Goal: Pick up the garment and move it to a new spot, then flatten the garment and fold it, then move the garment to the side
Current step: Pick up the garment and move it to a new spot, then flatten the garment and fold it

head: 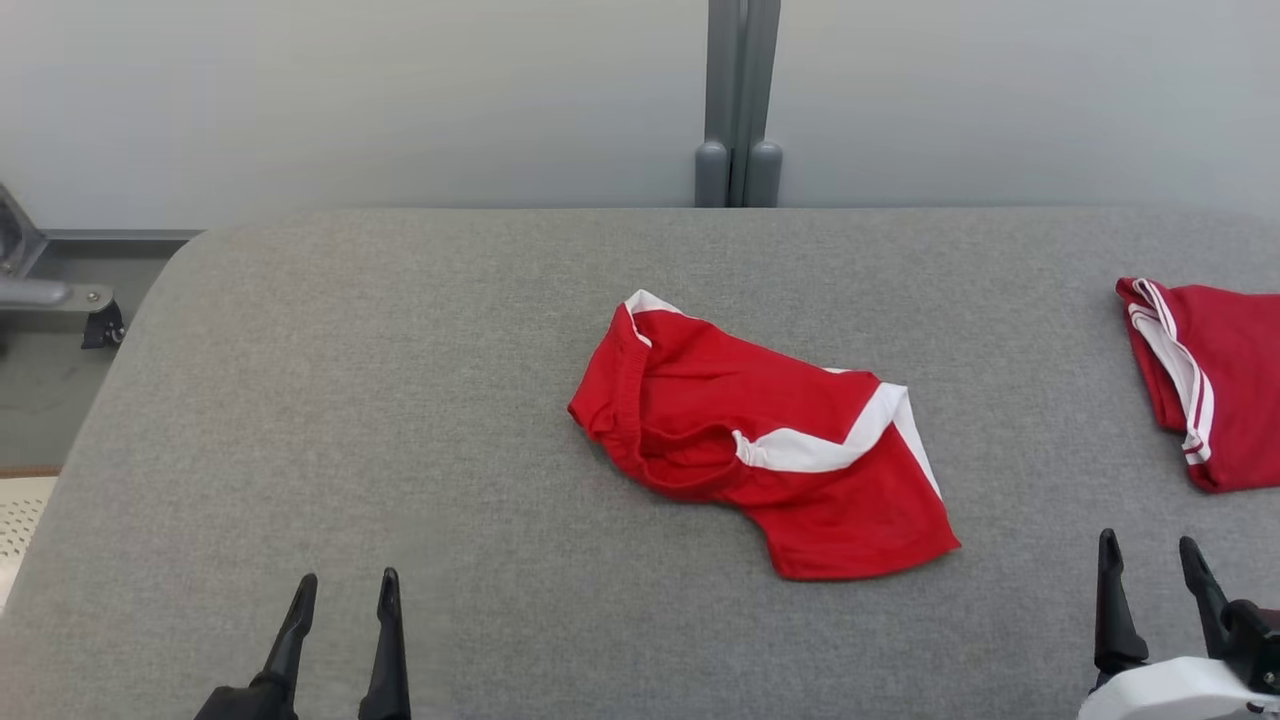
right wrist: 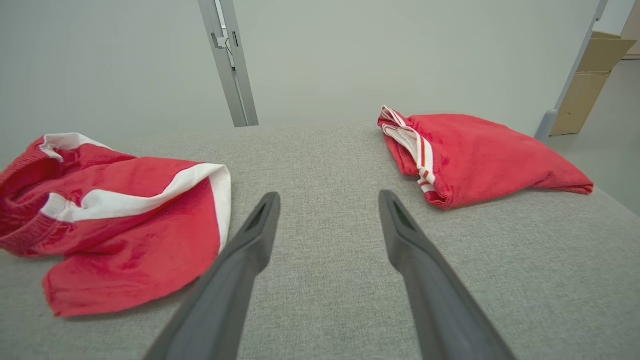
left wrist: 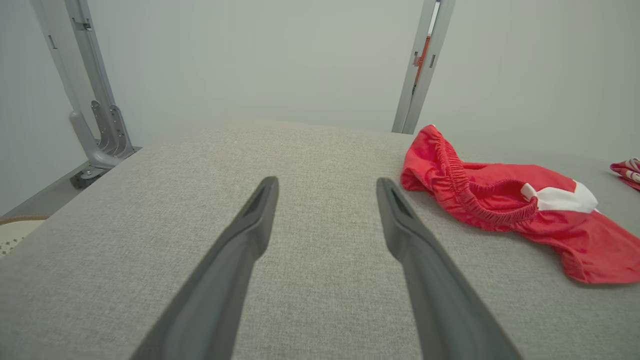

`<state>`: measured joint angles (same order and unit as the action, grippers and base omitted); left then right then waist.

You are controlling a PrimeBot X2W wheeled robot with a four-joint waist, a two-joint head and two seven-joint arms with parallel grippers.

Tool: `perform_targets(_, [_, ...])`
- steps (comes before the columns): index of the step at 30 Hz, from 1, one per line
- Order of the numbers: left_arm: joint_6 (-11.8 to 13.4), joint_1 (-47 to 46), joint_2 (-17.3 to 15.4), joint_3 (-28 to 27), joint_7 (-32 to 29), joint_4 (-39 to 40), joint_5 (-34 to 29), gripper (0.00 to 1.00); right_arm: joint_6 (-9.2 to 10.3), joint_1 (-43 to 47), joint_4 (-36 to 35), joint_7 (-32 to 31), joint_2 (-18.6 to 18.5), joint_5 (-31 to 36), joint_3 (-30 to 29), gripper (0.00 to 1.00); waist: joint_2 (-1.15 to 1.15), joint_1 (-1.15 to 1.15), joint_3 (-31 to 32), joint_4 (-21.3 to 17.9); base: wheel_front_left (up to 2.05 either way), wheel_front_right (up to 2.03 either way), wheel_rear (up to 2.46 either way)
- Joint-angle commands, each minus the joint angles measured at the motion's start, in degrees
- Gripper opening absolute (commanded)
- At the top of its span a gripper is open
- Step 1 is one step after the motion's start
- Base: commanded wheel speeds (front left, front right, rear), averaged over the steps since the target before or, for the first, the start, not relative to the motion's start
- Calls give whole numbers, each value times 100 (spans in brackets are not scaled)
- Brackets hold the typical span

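Shorts (head: 760, 440) of red jersey cloth, with white side panels and a gathered elastic waistband (head: 628, 400), are lying crumpled near the middle of the grey fabric-covered table (head: 350, 400). The waistband end is pointing toward the robot's left and one leg hem (head: 870, 555) is spreading toward the near right. A second red garment with red-and-white striped trim (head: 1215, 385) is sitting well apart at the table's right edge.

The left gripper (head: 347, 578) is sitting at the near left, its two dark fingers standing apart with nothing between them, well away from the shorts. The right gripper (head: 1148, 540) is sitting at the near right, fingers likewise apart and empty, touching neither the leg hem nor the second garment.

Judging from this, the first step is only beginning: the shorts are not yet being lifted, and the moving, flattening and folding are all lying ahead. The next move is probably calling for one arm to reach in, and the right one seems nearer the cloth. It would be lowering its spread fingers over a raised fold or the hem and pinching enough layers to carry the whole piece. That reach should be keeping clear of the second garment.
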<state>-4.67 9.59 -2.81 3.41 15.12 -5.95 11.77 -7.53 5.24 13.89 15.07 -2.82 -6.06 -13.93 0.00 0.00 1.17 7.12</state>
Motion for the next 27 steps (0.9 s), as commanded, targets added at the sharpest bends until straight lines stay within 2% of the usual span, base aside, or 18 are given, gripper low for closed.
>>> perform_targets(1, [-49, 85, -18, -62, 2, 28, -4, 100, 9, 62, 33, 12, -14, -16, 48, 100, 0, 0, 93, 87, 0, 0, 0])
perform_targets(9, [-206, 97, -17, -47, 2, -16, -45, 100, 9, 131, 85, 12, -16, -108, 291, 100, 0, 0, 126, 50, 0, 0, 0])
perform_targets(20, [-255, -27, -16, 27, 2, -140, 61, 100, 9, 67, 110, 12, -15, -140, 463, 100, 0, 0, 46, -66, 0, 0, 0])
perform_targets(23, [-272, -283, -16, 246, 2, -153, 111, 100, 9, -18, 94, 12, -15, -92, 514, 100, 0, 0, -31, -149, 0, 0, 0])
perform_targets(27, [-279, -777, -15, 822, 2, -345, 254, 100, 9, -215, 69, 12, -14, -34, 686, 100, 0, 0, -176, -414, 0, 0, 0])
